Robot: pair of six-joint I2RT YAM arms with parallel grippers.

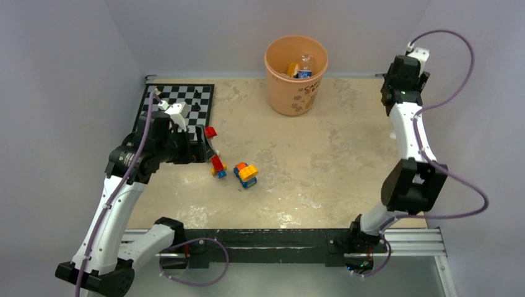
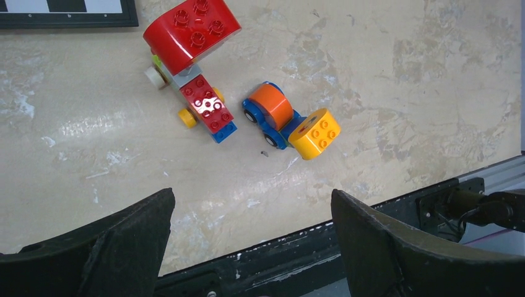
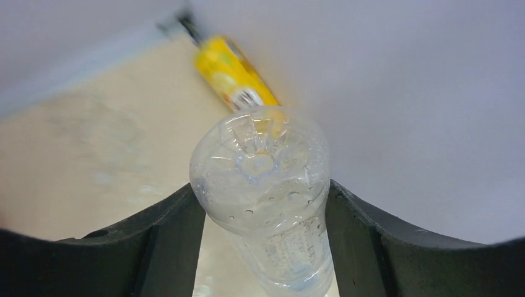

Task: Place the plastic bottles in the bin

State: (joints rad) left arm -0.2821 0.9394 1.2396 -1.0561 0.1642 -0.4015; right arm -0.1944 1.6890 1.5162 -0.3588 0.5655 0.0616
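The desk (image 1: 347, 161) is the biggest thing; it is beige and marked, with grey walls along its left, far and right edges and a dark rail (image 1: 297, 238) along the near edge. A wide bare stretch of desk lies between the toys and the right arm (image 1: 408, 142).

The left arm (image 1: 117, 204) bends in from the near left corner; the right arm reaches up to the far right corner, close to the wall.

The bin (image 1: 291, 99) stands upright at the middle of the far edge, near the back wall; some bottles (image 1: 301, 67) lie inside it, one clear with a blue label, the rest too small to tell.

A chessboard (image 1: 186, 99) lies flat in the far left corner; the left arm hides part of it.

The right fingers (image 3: 173, 235) are clamped on a clear bottle (image 3: 263, 198), one on each side, with its bottom end facing the wrist camera; the top view does not show this bottle clearly. Past it a yellow bottle (image 3: 232, 77) lies on the desk by the wall; it is blurry and partly hidden.

The left fingers (image 2: 124, 241) are wide apart and hold nothing; they hang over the desk near the toys.

A red toy car (image 2: 204, 108) and a blue and orange toy car (image 2: 288, 124) sit just beside each other; a big red block (image 2: 192, 31) is next to the red car, and I cannot tell if they touch.
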